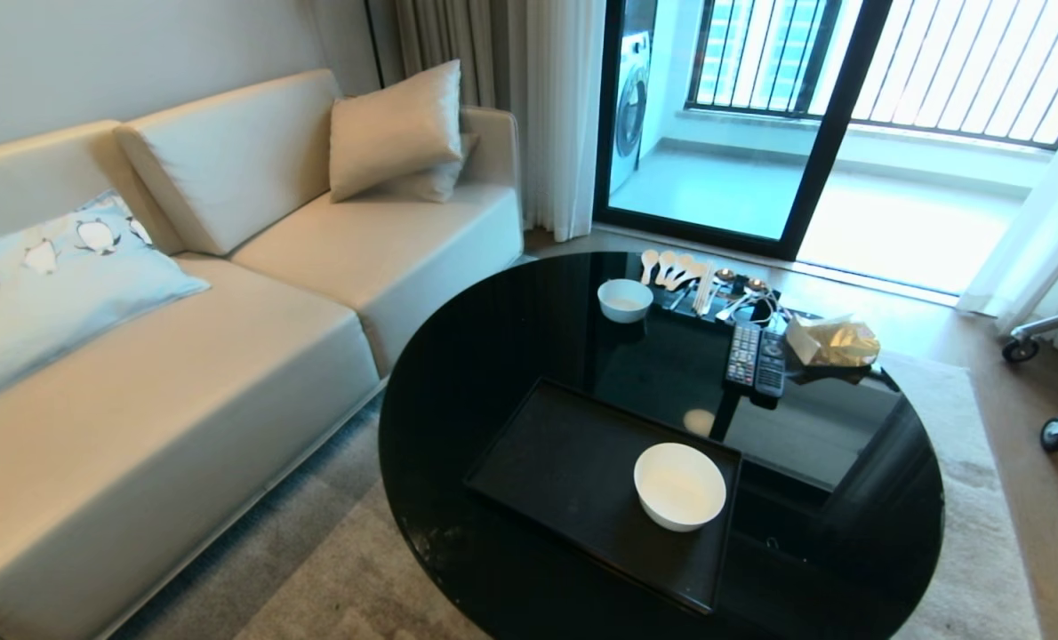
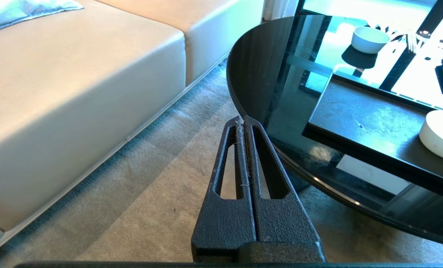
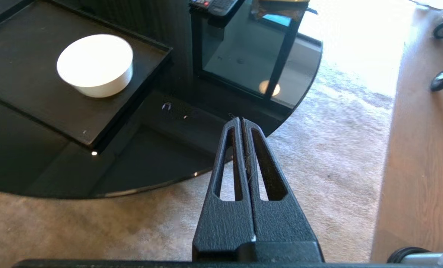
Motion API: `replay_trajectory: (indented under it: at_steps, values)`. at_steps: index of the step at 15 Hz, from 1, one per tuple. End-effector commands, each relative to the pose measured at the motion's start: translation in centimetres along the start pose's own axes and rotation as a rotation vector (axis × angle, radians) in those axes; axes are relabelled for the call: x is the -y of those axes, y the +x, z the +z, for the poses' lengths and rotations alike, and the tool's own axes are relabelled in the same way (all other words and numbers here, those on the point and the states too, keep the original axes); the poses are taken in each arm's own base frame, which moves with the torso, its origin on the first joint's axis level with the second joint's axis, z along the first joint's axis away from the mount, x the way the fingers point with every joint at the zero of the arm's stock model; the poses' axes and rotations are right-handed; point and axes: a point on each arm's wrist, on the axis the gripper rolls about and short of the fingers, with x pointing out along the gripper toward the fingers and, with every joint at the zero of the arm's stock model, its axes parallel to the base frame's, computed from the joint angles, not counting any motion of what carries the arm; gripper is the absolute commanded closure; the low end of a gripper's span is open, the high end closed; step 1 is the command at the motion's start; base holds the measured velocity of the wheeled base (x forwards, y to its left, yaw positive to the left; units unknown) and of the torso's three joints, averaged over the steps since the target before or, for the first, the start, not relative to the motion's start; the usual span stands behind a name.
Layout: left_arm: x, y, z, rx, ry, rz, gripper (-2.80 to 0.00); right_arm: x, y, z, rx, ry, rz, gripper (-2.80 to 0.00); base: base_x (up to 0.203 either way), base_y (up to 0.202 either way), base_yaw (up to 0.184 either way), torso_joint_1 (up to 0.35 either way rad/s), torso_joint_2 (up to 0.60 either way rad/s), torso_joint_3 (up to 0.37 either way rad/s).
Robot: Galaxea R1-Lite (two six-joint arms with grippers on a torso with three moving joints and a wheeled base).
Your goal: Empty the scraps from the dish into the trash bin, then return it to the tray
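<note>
I'm seeing the smooth round white dish (image 1: 679, 485) sitting on the flat matte black tray (image 1: 547, 462), atop the glossy round tabletop (image 1: 493, 338). Left tool (image 2: 244, 120) & right tool (image 3: 240, 120) both hanging clenched, empty, over carpet (image 3: 318, 167).

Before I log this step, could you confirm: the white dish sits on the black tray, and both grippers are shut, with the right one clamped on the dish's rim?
Not quite. The dish does sit on the tray, and both grippers are shut, but the right gripper holds nothing: the right wrist view shows it over the table's edge, apart from the dish. The left gripper is likewise empty.
</note>
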Motion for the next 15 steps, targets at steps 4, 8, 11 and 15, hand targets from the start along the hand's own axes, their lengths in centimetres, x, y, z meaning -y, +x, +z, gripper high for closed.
replay_trajectory:
  at_steps: [4,8,11,15]
  values:
    - [0.0,0.0,0.0,0.001,-0.001,0.0,0.0,-0.2,-2.3,-1.9,0.161,-0.031,0.08,0.0,0.0,0.0,0.0,0.0,0.0,0.0]
    - [0.0,0.0,0.0,0.001,-0.001,0.0,0.0,-0.3,-2.9,-2.3,0.181,-0.03,0.108,0.0,0.0,0.0,0.0,0.0,0.0,0.0]
    - [0.0,0.0,0.0,0.001,0.0,0.0,0.0,-0.3,-2.9,-2.3,0.181,-0.028,0.108,0.0,0.0,0.0,0.0,0.0,0.0,0.0]
    - [0.0,0.0,0.0,0.001,-0.001,0.0,0.0,-0.3,-2.9,-2.3,0.181,-0.028,0.109,0.0,0.0,0.0,0.0,0.0,0.0,0.0]
